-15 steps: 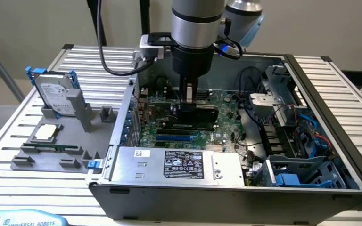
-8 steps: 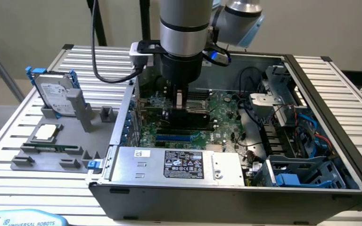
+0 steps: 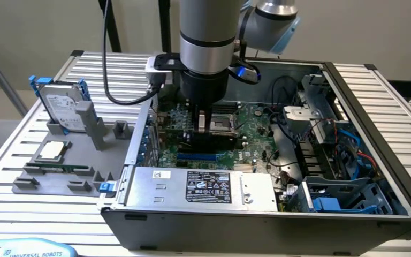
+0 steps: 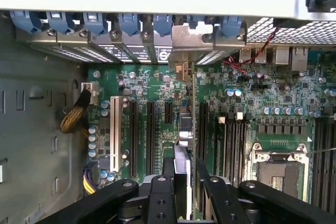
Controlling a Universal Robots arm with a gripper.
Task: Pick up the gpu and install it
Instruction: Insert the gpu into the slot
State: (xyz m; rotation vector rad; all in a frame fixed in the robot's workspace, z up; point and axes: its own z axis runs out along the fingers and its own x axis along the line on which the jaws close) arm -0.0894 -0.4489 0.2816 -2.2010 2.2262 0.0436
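My gripper (image 3: 207, 130) is lowered inside the open computer case (image 3: 377, 123), over the green motherboard (image 3: 252, 126). It is shut on the gpu (image 4: 182, 153), which shows edge-on in the wrist view between the two black fingers (image 4: 160, 190). The card hangs upright, lined up along the black expansion slots (image 4: 150, 137). Its silver end bracket (image 4: 187, 43) sits at the case's rear slot openings, beside the blue slot clips (image 4: 128, 23). Whether the card's edge touches a slot I cannot tell.
A grey fixture (image 3: 55, 179) on the exterior view's left holds a silver hard drive in a blue frame (image 3: 62, 110), a square chip (image 3: 52, 151) and a memory stick (image 3: 57, 167). The power supply (image 3: 202, 187), cables (image 3: 320, 139) and processor socket (image 4: 278, 169) crowd the case.
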